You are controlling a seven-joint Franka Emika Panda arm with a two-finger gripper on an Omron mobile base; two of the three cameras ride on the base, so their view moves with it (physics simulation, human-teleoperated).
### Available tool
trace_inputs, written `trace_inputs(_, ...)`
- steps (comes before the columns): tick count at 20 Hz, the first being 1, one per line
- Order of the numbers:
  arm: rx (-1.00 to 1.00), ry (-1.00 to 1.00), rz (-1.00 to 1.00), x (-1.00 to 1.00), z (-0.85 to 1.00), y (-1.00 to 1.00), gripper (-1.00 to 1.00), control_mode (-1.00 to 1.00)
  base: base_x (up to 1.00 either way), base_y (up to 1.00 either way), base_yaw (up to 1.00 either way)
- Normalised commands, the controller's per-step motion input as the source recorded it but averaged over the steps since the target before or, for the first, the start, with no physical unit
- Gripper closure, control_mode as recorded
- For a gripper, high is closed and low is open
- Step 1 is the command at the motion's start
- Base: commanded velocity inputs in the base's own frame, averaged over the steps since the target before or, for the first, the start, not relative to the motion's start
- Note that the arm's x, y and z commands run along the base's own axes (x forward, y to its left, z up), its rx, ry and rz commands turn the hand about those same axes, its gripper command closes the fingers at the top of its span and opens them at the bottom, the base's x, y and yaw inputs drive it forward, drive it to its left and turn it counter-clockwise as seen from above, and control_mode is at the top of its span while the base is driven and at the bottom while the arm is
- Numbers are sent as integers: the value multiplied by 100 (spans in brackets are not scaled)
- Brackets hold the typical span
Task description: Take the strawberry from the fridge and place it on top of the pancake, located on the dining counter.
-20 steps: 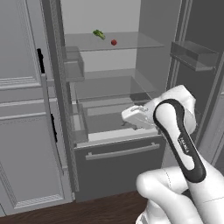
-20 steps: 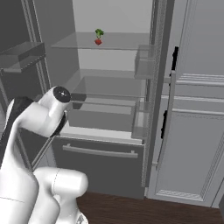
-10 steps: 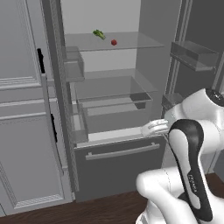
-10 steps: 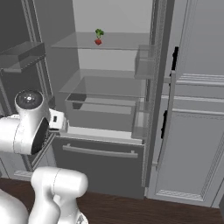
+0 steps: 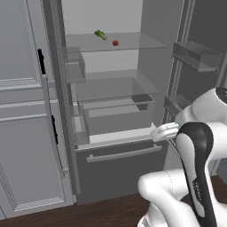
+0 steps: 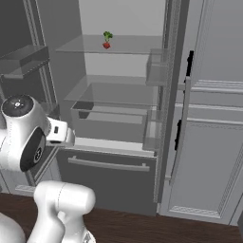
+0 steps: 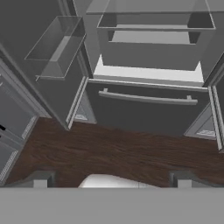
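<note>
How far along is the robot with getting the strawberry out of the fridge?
Done: the fridge doors stand open. In hand: nothing; the gripper is open and empty, pointed down at the bottom drawer and floor. Left: the strawberry sits on the upper glass shelf beside the green vegetable, so grasping it and placing it remain.

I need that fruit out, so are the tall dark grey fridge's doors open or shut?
Open. The tall dark grey fridge shows its pale interior, and the tiny red strawberry sits on the top glass shelf.
</note>
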Motion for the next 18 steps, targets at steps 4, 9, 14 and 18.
trace_inputs(4,0,8,0,43,-8,0,-100,100,23,1,0)
trace_inputs(9,0,0,0,0,0,0,-100,100,95,2,1)
trace_inputs(14,0,0,0,0,0,0,-100,100,70,0,0)
trace_inputs(18,0,0,0,0,0,0,-100,100,59,0,0)
